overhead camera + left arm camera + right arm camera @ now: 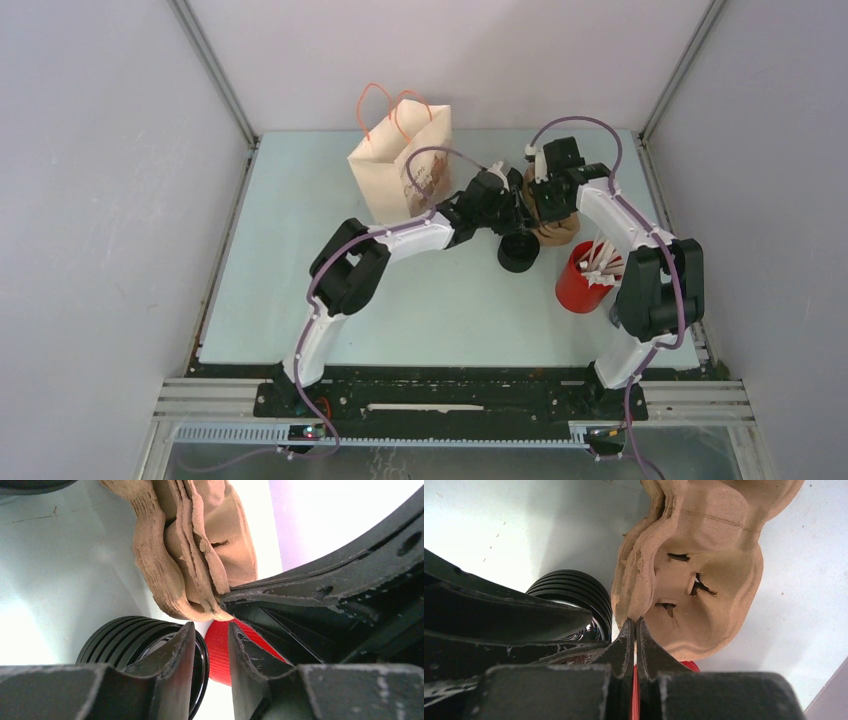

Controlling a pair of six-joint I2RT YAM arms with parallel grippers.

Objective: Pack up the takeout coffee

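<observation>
The takeout coffee, a ribbed black cup (518, 252), stands on the table in front of both grippers. It also shows in the left wrist view (120, 635) and the right wrist view (574, 587). My right gripper (548, 198) is shut on the rim of the brown pulp cup carrier (560, 228), pinching its edge (634, 622). The carrier (704, 565) hangs tilted on edge, just behind the cup. My left gripper (515, 207) is beside the carrier, above the cup. Its jaws (211, 626) stand a little apart with nothing between them.
A paper bag (400, 165) with orange handles stands open at the back, left of the grippers. A red cup (582, 282) of white sticks stands at the right, near my right arm. The red cup also shows between my left fingers (219, 650).
</observation>
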